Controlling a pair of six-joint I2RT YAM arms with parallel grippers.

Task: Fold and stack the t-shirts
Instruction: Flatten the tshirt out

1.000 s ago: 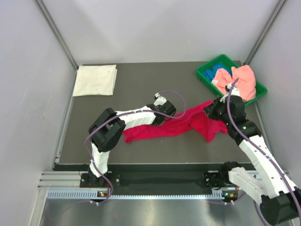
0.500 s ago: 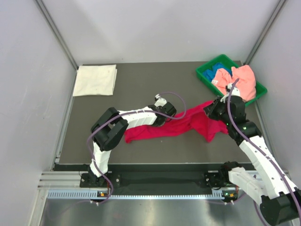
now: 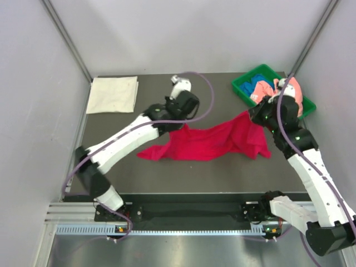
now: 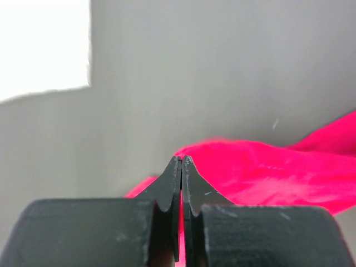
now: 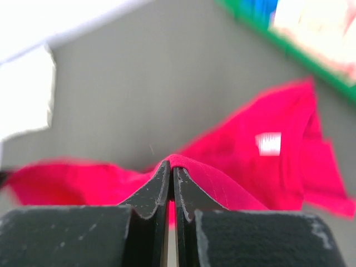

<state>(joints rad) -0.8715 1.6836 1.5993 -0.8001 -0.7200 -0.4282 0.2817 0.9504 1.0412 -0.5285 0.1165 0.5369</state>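
Note:
The crimson-red t-shirt (image 3: 214, 142) hangs stretched between my two grippers above the dark table. My left gripper (image 3: 179, 118) is shut on its left upper edge; in the left wrist view the jaws (image 4: 182, 161) pinch red cloth (image 4: 267, 172). My right gripper (image 3: 251, 114) is shut on its right upper edge; in the right wrist view the jaws (image 5: 171, 164) pinch a red fold (image 5: 250, 161). The shirt's lower edge trails on the table. A white t-shirt (image 3: 113, 94), folded square, lies at the back left. A salmon-pink t-shirt (image 3: 289, 94) and a blue one (image 3: 254, 84) lie in the green bin.
The green plastic bin (image 3: 242, 89) stands at the back right corner, just behind my right gripper. Grey walls close in the table on three sides. The table's front edge is a black rail (image 3: 183, 211) between the arm bases.
Both grippers have risen and moved toward the back with the red shirt. The left arm stretched out far; the shirt is now lifted and spread wider between them.

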